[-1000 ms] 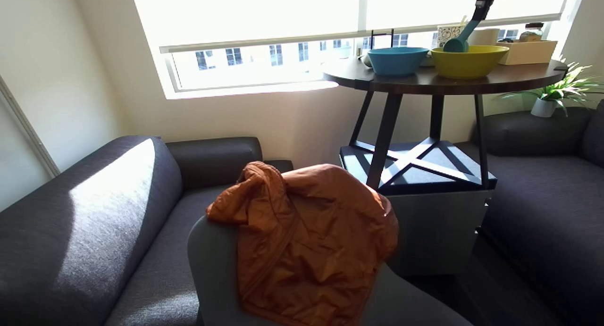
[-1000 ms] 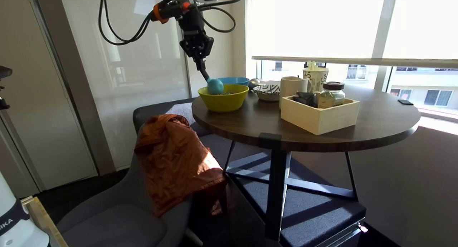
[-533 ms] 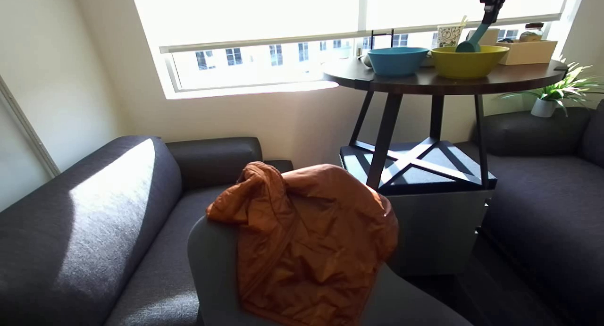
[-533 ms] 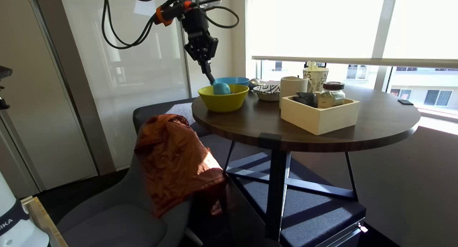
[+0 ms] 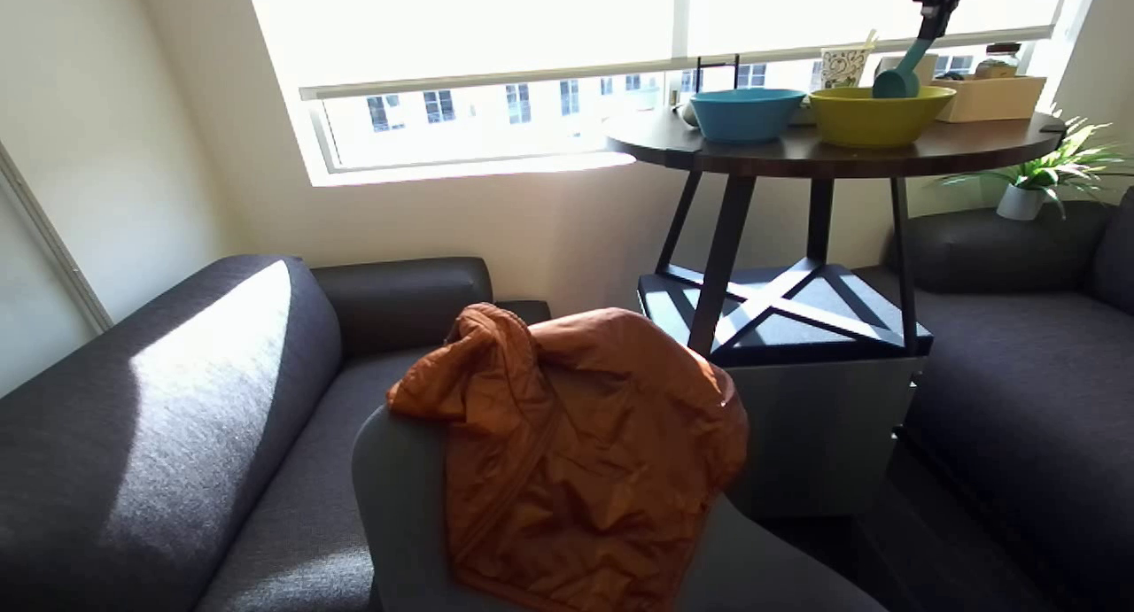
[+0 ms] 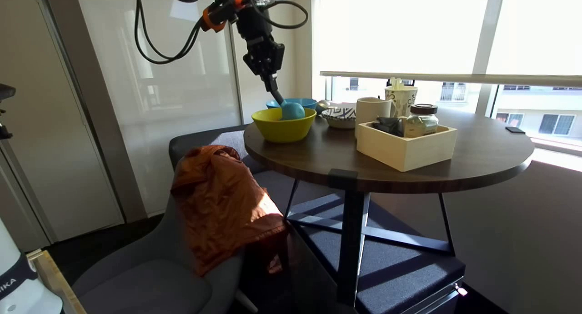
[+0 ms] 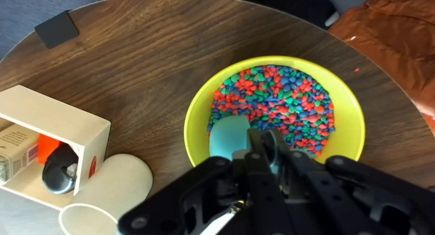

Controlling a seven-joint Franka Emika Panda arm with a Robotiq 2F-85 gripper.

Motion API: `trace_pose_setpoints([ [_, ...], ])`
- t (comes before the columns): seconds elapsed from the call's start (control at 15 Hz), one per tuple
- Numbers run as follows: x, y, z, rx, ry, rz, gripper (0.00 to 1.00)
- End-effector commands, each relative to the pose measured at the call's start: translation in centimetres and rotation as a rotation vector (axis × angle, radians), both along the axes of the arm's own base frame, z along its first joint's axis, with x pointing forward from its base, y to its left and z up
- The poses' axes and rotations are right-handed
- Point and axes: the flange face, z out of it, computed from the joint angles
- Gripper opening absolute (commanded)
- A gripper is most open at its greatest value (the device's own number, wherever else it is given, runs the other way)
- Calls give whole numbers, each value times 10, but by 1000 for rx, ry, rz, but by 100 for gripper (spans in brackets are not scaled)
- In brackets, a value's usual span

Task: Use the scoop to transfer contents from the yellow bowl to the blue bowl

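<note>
ur gripper (image 6: 271, 83) pinches the scoop (image 6: 292, 111) by its handle; long axis tilted off vert., handle up, head pointing down into the yellow bowl (image 6: 282, 131) (w/ colored bits (image 7: 268, 99)), nr its wall; blue bowl (image 5: 747, 119) nearby.

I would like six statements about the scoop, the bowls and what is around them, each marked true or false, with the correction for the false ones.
1. The end effector grips the scoop. True.
2. The yellow bowl and the blue bowl share one table. True.
3. The scoop's head is at the blue bowl. False: it is at the yellow bowl.
4. An orange jacket hangs over a chair. True.
5. Everything inside the yellow bowl is red. False: the small pieces are red, blue and green.
6. The table has a square top. False: its top is round.
</note>
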Motion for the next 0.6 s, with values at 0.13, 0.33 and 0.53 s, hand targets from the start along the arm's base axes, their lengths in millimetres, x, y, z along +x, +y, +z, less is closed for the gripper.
trace_pose_setpoints([
  [0.13,0,-1,11,-77,-47,-14,2],
  [0.33,2,3,2,-132,-7,12,2],
  [0.53,6,12,-13,-106,30,46,2],
])
